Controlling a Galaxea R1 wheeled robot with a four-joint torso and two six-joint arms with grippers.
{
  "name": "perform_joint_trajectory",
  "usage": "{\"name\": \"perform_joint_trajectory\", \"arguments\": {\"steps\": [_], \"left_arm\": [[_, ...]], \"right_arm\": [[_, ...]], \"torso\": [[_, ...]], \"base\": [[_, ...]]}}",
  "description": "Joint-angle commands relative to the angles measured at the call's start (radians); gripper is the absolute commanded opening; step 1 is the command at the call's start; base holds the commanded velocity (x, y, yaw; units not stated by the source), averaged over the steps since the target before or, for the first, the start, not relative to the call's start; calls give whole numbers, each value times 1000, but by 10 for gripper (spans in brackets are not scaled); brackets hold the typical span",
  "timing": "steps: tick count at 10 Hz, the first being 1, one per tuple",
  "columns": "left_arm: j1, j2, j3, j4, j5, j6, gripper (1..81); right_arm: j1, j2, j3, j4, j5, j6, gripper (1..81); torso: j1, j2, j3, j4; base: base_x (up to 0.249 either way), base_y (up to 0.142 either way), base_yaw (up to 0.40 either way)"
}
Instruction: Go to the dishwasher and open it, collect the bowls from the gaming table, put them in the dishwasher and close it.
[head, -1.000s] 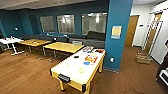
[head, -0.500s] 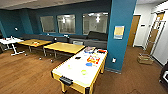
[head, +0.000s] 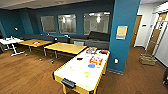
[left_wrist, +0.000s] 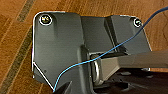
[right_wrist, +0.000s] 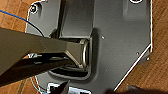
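Observation:
The gaming table (head: 75, 72), glossy white on a yellow frame with a black end slot (head: 68, 83), stands just ahead in the head view, its near end toward me. Small things lie on its top: a red one (head: 103, 52) and a dark-rimmed one (head: 91, 50) at the far end, with blue (head: 91, 65) and green (head: 86, 74) spots nearer. I cannot tell which of these are bowls. Both wrist views look down past the robot's dark plate at the wooden floor (left_wrist: 15, 50).
A teal pillar (head: 123, 37) rises just right of the table's far end. Yellow tables (head: 65, 47) and a white table (head: 10, 40) stand to the left. Dark sofas (head: 97, 40) line the windowed wall. A basket (head: 147, 59) sits on the floor at right, near doors.
The whole head picture has shifted slightly, so the camera has moved. The pillar sits a little further right. Nothing in the room itself has moved.

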Motion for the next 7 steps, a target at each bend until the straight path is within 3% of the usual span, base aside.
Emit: {"name": "perform_joint_trajectory", "arguments": {"steps": [1, 7], "left_arm": [[-49, 0, 3, 3, 45, 8, 811], [-49, 0, 3, 3, 45, 8, 811]], "right_arm": [[45, 4, 1, 9, -51, -4, 811], [45, 2, 1, 12, -51, -3, 811]], "torso": [[0, 0, 0, 0], [0, 0, 0, 0]], "base": [[102, 99, 0], [102, 99, 0]]}}
